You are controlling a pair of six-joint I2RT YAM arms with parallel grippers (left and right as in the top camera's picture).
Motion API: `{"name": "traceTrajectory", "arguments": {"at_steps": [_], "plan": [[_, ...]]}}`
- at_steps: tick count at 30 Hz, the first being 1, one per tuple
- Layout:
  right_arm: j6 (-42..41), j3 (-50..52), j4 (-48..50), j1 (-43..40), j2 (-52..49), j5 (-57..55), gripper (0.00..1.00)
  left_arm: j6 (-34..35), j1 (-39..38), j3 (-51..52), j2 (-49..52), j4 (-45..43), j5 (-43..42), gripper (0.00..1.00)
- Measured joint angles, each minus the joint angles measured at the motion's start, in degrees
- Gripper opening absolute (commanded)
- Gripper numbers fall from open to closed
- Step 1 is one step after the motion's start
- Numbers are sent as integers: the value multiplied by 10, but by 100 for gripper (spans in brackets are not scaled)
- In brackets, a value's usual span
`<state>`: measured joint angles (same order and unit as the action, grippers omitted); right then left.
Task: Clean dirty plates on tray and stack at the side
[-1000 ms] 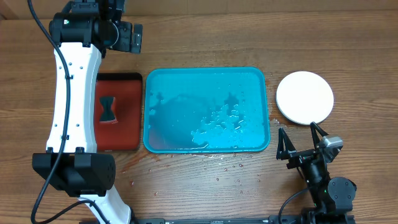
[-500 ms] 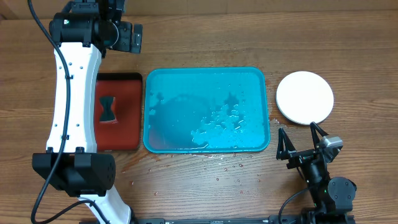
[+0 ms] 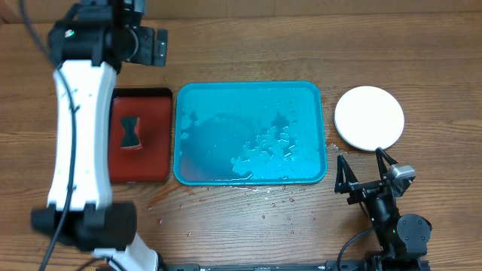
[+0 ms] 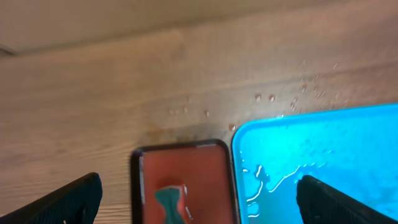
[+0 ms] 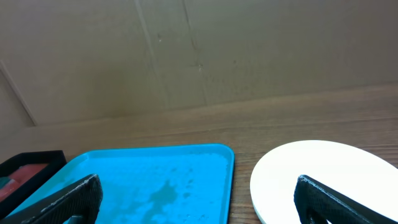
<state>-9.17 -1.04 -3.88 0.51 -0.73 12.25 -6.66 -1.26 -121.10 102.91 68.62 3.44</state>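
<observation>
While neither arm holds anything, we see the left gripper (image 4: 199,179) spread wide, its two dark fingers (image 4: 68,199) sitting at the lower corners of the wrist view with only air between them. Straight ahead of that gap lies the red tray (image 4: 208,177) with its black rim, a dark hourglass-shaped piece (image 4: 168,200) resting on it. Just inside the right-hand finger begins the turquoise tray (image 4: 323,149), its corner close beside the red tray's edge and its floor wet and streaked. Water drops (image 4: 264,98) dot the wooden table (image 4: 93,93) beyond the tray's corner.

The right gripper (image 5: 198,182) is likewise released, fingers far apart and empty. Ahead of its left-hand finger the turquoise tray stretches away, with no plate on it. Ahead of its right-hand finger sits the white plate (image 5: 311,168), flat on the table, just beside the tray's short rim but apart from it. From overhead the plate's near edge lies just past the fingertips. We cannot tell whether other plates lie beneath the white one.
</observation>
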Motion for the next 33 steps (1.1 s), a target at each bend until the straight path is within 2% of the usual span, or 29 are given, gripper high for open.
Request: {"name": "traceTrajectory", "arguments": {"at_steps": [5, 9, 14, 22, 33], "plan": [[0, 0, 0, 0, 0, 0, 100, 0, 0, 16, -122, -28, 2, 100], [0, 0, 0, 0, 0, 0, 100, 0, 0, 93, -243, -101, -3, 100], [0, 0, 0, 0, 0, 0, 100, 0, 0, 292, -386, -227, -18, 100], [0, 0, 0, 0, 0, 0, 100, 0, 0, 685, -604, -452, -38, 100], [0, 0, 0, 1, 0, 0, 100, 0, 0, 1047, -839, -623, -44, 100]]}}
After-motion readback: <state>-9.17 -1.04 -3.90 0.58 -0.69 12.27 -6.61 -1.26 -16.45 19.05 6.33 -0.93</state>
